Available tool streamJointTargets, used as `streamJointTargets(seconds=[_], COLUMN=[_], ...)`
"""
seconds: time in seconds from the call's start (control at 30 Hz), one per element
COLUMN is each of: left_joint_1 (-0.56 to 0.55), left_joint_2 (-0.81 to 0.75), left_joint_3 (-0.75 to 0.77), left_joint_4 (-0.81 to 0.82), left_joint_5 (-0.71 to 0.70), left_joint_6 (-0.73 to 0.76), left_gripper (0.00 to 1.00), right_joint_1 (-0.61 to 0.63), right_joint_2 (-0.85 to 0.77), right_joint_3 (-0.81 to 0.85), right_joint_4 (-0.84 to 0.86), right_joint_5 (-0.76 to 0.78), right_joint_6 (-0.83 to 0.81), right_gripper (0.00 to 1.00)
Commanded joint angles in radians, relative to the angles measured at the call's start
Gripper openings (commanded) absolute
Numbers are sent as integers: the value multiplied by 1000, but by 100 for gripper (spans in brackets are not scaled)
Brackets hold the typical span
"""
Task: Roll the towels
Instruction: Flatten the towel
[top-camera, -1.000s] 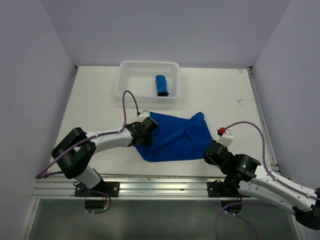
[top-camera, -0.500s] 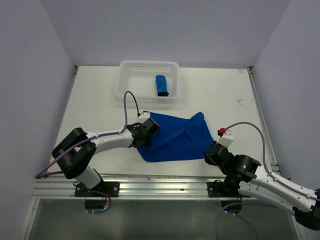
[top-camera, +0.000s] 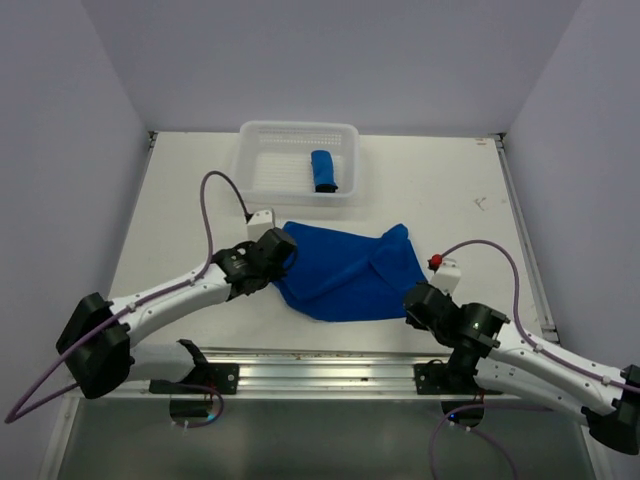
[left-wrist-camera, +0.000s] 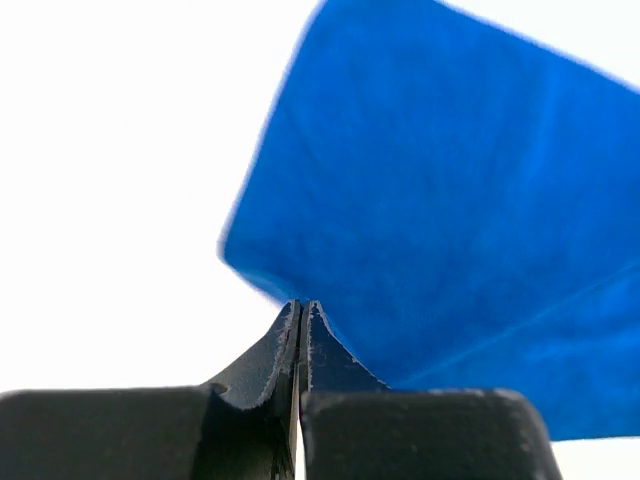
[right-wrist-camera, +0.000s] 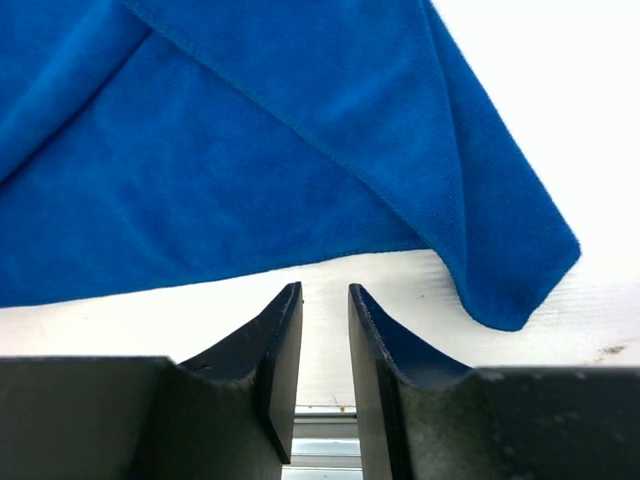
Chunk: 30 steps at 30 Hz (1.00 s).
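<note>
L tool (left-wrist-camera: 301, 306) nipping towel (left-wrist-camera: 450, 200), wrist cam only

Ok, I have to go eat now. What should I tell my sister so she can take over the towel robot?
The left fingers: shut, seemingly pinching the left edge of the flat towel.
The right fingers: slightly apart, empty, just short of that towel's near right corner.
Done: one rolled towel lies in the white basket.
Left: the flat towel, one side folded over, is not rolled yet.
</note>
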Motion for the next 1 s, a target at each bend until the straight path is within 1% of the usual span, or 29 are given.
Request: streamJointTargets(seconds=[0.0, 0.03, 0.07, 0.13, 0.17, 0.2, 0.23, 0.27, 0.37, 0.47, 0.5, 0.53, 0.57, 0.63, 0.73, 0.77, 0.83, 0.87, 0.9, 0.97], left_joint_1=[103, 145, 215, 265, 312, 334, 358, 398, 446, 474, 474, 475, 477, 477, 477, 477, 478, 478, 477, 478], left_joint_2=[-125, -177, -200, -251, -260, -269, -284, -292, -300, -314, -321, -341, -351, -364, -357, -357, -352, -351, -345, -335], left_joint_3=[-41, -58, -81, -87, -87, -83, -83, -86, -83, -89, -94, -100, -118, -133, -158, -170, -181, -187, -189, -184], left_joint_4=[-25, -10, 7, 8, 8, 8, 8, 28, 47, 74, 81, 88, 110, 133, 145, 151, 168, 173, 176, 179], left_joint_5=[-49, -6, 3, 15, 22, 29, 48, 66, 95, 129, 135, 146, 152, 170, 175, 177, 180, 181, 184, 186], left_joint_6=[16, 37, 72, 117, 131, 145, 151, 163, 157, 160, 160, 162, 166, 171, 171, 171, 169, 168, 171, 171], left_gripper=[0, 0, 0, 0, 0, 0, 0, 0, 0, 0, 0, 0, 0, 0, 0, 0, 0, 0, 0, 0], right_joint_1=[-23, -31, -50, -84, -104, -150, -175, -225, -285, -287, -285, -287, -284, -264, -178, -126, -81, -40, -22, 29], right_joint_2=[65, 107, 133, 199, 216, 231, 248, 269, 302, 323, 331, 333, 333, 330, 336, 336, 331, 328, 325, 316], right_joint_3=[73, 84, 111, 158, 172, 183, 195, 220, 254, 265, 260, 252, 237, 205, 186, 180, 170, 168, 166, 156], right_joint_4=[-16, -16, -17, -22, -22, -22, -22, -22, -26, -31, -5, 24, 73, 111, 63, 53, 30, 21, 10, -20], right_joint_5=[14, 14, 16, 4, -5, -24, -38, -51, -91, -133, -165, -243, -283, -321, -250, -216, -210, -196, -191, -188], right_joint_6=[-8, -17, -36, -59, -83, -96, -108, -138, -177, -197, -218, -240, -269, -272, -209, -173, -145, -117, -106, -76], right_gripper=[30, 35, 37, 44, 47, 49, 50, 50, 50, 47, 43, 41, 40, 36, 36, 36, 35, 35, 32, 31])
